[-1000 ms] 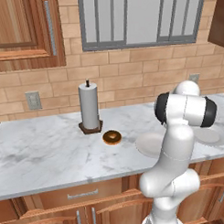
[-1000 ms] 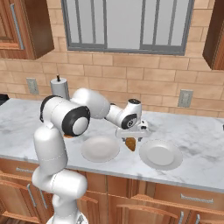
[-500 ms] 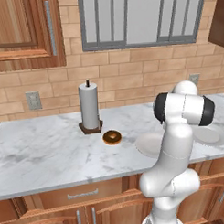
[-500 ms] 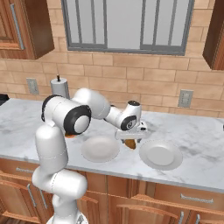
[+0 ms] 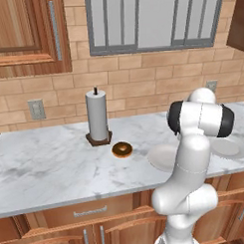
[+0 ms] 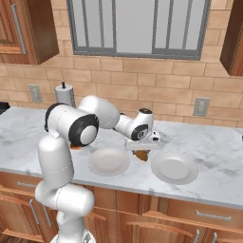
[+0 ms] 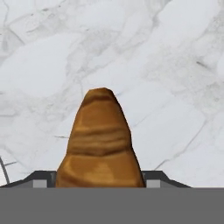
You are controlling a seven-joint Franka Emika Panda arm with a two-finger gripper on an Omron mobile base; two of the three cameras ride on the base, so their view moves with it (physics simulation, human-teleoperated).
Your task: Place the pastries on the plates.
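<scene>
**Croissant in the grip, both plates bare, doughnut untouched**

Nearest the front edge of the worktop (image 6: pixel 223 175) lie the two plates, side by side and both with nothing on them: the left plate (image 6: pixel 108 161) just in front of the arm's forearm, the right plate (image 6: pixel 174 167) a little apart from it toward the worktop's right end. Neither pastry has reached a plate, so by my reading nothing of the task is finished yet.

Just behind the gap between the plates, the gripper (image 6: pixel 141 151) points down over the marble. The croissant (image 7: pixel 100 144) sits between the fingers, which are drawn in against its sides; in the hand view its tapered golden-brown end juts out past them over bare marble, and in the right base view it shows as a brown lump under the hand. Whether it hangs clear of the worktop or touches it I cannot tell. The first pastry, then, looks to be in hand but not delivered; either plate is near.

Farther back and to the left, the doughnut (image 5: pixel 122 149) lies flat on the marble, well apart from both plates, just in front of a paper-towel roll (image 5: pixel 97 116) standing near the back wall. That one remains wholly to do: pick up, carry, set down on whichever plate stays free.
</scene>
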